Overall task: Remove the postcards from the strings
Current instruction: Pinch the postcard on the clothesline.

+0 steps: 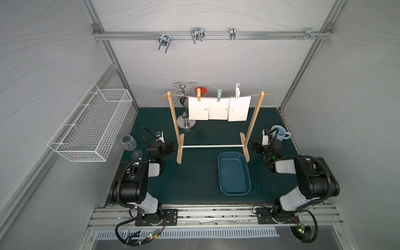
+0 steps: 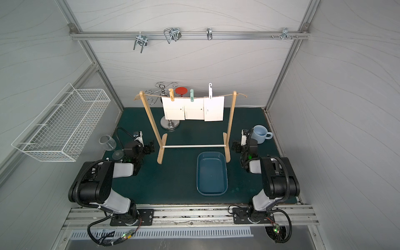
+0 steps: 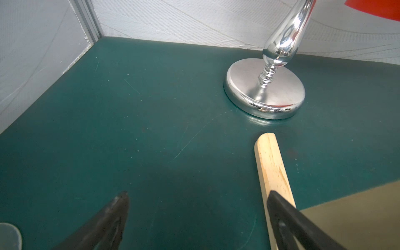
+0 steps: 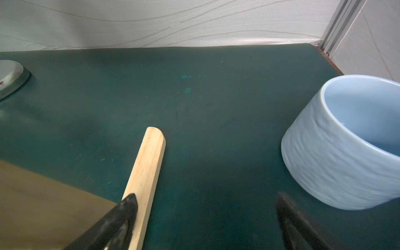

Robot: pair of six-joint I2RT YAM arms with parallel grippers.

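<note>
Green mat (image 1: 194,173): postcards (image 1: 218,108) on strings (image 1: 251,95); left end effector (image 3: 198,194), right end effector (image 4: 206,196) apart.

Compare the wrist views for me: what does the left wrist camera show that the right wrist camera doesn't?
Left wrist only: the shiny chrome stand with stem and whole round base. Right wrist only: the pale blue ribbed ceramic mug. Both: the dark green mat, white wall, a pale wooden rack foot by an open, empty tool (left tool, right tool). Neither shows the white paper postcards; those appear in both top views.
</note>
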